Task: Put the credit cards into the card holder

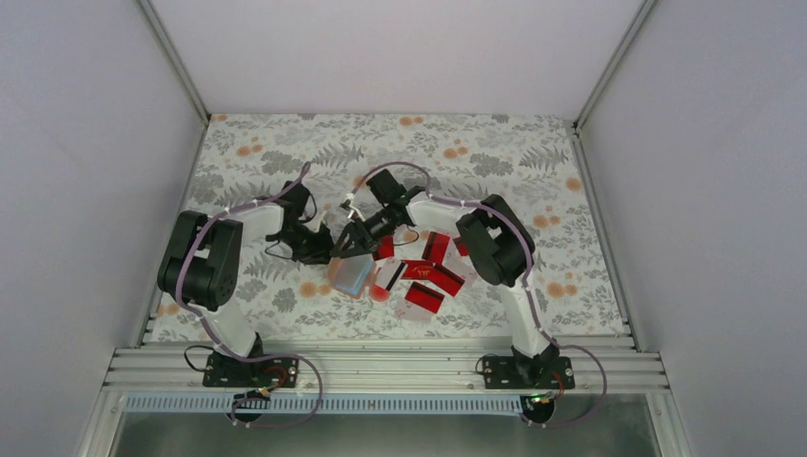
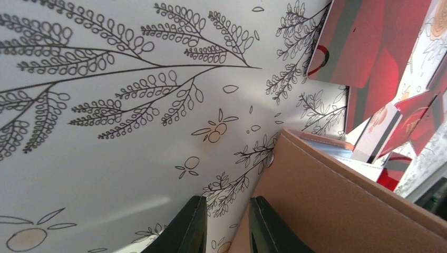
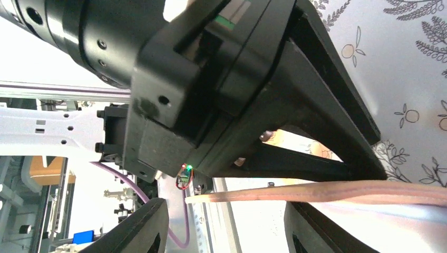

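The card holder [image 1: 352,274] lies open on the counter [image 1: 285,152] just ahead of the two arms' meeting point, pale blue inside turned up. Its long axis appears to run on a slant from near-left to far-right, though it is small in the overhead view. One tan flap rises at its far edge. The left claw [image 1: 322,252] sits at that edge from the left; its wrist view shows the fingers a narrow gap apart with only counter between them, and the tan flap just beside the right-hand finger. The right claw [image 1: 360,238] comes in from the far right with jaws wide apart, gripping nothing. The flap's thin edge runs crosswise just beyond its fingertips. The credit cards [image 1: 433,276] lie scattered flat to the holder's right at mixed angles, some overlapping and the nearest touching or almost touching the holder. They are nearer the right arm, so fetching one looks like its job. The right claw also seems better placed to steady the flap.
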Controlling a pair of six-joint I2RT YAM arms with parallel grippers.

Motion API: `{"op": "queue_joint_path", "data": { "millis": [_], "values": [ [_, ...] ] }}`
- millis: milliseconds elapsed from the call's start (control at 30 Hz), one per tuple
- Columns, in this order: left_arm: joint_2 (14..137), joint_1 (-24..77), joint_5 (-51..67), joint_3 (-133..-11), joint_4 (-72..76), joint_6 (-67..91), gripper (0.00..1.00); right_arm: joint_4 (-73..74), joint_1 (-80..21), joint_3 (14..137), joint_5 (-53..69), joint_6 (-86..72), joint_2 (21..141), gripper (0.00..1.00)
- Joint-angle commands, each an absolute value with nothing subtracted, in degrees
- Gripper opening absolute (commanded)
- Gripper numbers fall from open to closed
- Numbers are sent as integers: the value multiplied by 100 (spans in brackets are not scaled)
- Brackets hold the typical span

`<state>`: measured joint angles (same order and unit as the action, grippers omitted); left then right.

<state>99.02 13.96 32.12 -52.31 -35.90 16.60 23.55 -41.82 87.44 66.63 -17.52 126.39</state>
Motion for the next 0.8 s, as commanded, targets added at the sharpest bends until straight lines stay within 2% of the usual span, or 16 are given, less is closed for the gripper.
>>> {"op": "queue_joint_path", "data": {
  "millis": [0, 267, 500, 633, 767],
  "values": [
    [10088, 1238, 3650, -5294, -3712, 1399, 23, 2146, -4244, 8778, 6560, -1680, 12923, 55],
    [10332, 988, 3600, -5400, -3877, 1273, 23, 2225, -4238, 9036, 6511, -1646, 13322, 55],
    [10302, 753, 3272, -5552, -4087, 1217, 28, 2532, -4245, 9290, 6368, -1524, 13623, 54],
    [9923, 520, 2834, -5706, -4282, 1315, 34, 2879, -4245, 9451, 6203, -1394, 13790, 54],
    [9312, 483, 2380, -5969, -4478, 1389, 47, 3238, -4244, 9598, 6030, -1348, 13997, 55]
  ]
}}
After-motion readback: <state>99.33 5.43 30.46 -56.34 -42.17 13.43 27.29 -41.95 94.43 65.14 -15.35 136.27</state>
